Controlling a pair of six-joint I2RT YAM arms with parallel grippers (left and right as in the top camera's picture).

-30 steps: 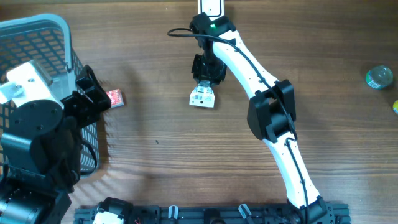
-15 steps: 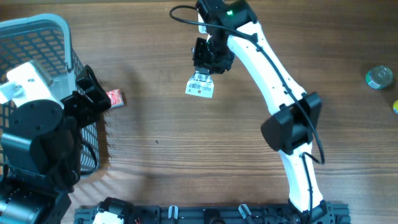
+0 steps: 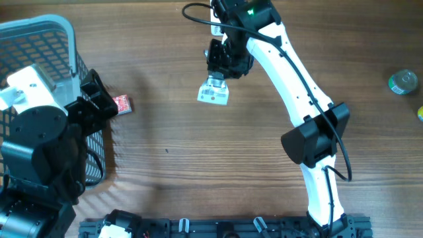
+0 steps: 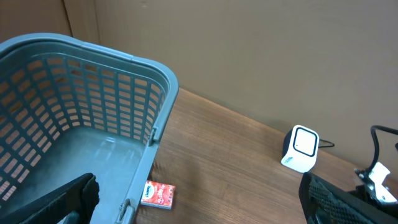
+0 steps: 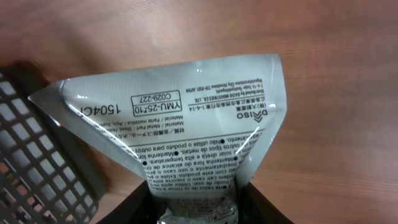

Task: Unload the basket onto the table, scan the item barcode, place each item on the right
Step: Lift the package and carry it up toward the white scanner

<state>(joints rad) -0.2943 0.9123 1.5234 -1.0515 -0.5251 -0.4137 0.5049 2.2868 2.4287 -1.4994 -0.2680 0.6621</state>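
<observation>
My right gripper (image 3: 218,74) is clamped on the neck of a silver pouch (image 3: 213,94), the item to be scanned. The pouch hangs below the jaws, off the table (image 3: 198,165) and just in front of the scanner (image 4: 300,147). In the wrist view the pouch's small print faces my camera, but I cannot pick out a barcode there.

I judge this to be the presenting step: the item is up and near the scanner, and the next move is to turn the wrist until the code side faces the scanner window, then hold steady.

My left gripper (image 4: 199,186) has its jaws wide apart and empty, well off to the scanner's left over the basket (image 4: 155,81). A small red box (image 3: 123,104) lies beside the basket, and a tin (image 3: 402,81) sits far to the scanner's right. Bare wood lies between them, so the swing has room. The scanner's cable is the only snag close by.
</observation>
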